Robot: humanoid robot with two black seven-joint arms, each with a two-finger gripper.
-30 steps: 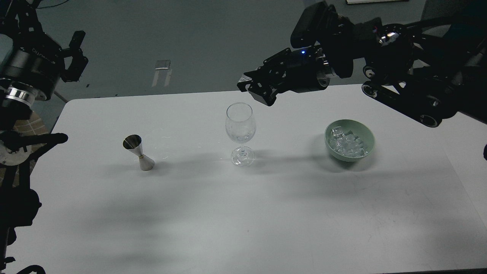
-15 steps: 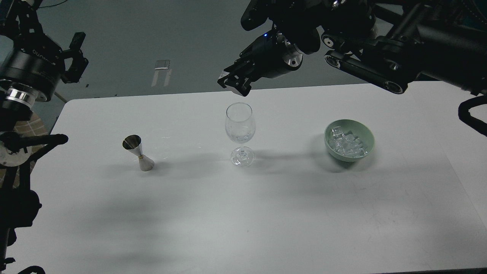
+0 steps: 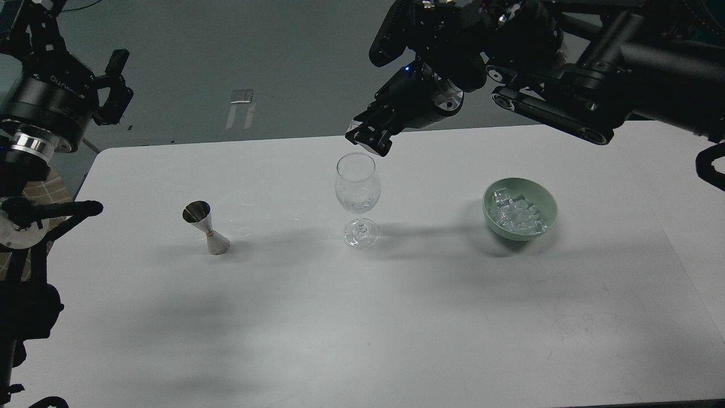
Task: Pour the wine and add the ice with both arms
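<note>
Glass goblet under the right gripper (image 3: 367, 136), on a white table (image 3: 362, 317).
Whether that claw grips anything cannot be told; the left gripper (image 3: 116, 85) is open and empty. Ice (image 3: 516, 215) fills the green bowl (image 3: 546, 198), right of the wine glass (image 3: 357, 195); steel jigger (image 3: 207, 226) left.

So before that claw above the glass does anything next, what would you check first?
1. Wine glass upright on the table: ok.
2. Right gripper over the glass mouth: nearly; in this view it sits just above the rim's right side.
3. Ice cube held in it: cannot tell; only a pale glint shows at the tips.
4. Ice left in the green bowl: ok, plenty.
5. Jigger standing clear of the glass: ok.
6. Left gripper out of the way: ok, off the table's far left corner.
</note>
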